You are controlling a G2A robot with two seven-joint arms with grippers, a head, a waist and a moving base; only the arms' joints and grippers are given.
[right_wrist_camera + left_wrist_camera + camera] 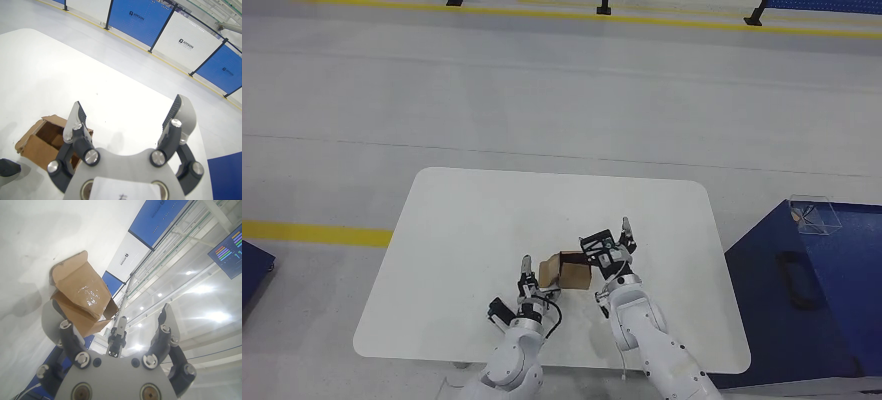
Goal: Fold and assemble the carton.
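On the white worktop [492, 220], close to its near edge, the left jaws stand wide apart and hold nothing; one side lies right up against the left end of the carton [567, 270], though I cannot tell whether it touches, and the other is out in free air; the carton sits between the two arms, a small brown cardboard box only partly formed, its top open, its flaps loose and bent at odd angles; in the left wrist view one panel of the carton [83, 291] carries a glinting patch, perhaps clear tape; it looks very light and thin-walled, so it probably skates across the smooth worktop if pushed from one side only; the panels seem stiff enough to press on, while the creases likely give way easily and a hard pinch would dent the board; the best hold, to my mind, is the rim of an upright wall or the free edge of a flap, with the other arm bracing the opposite end; the right jaws, also spread wide and empty, hover just beside the right end of the carton [37, 149], one side above its open rim.
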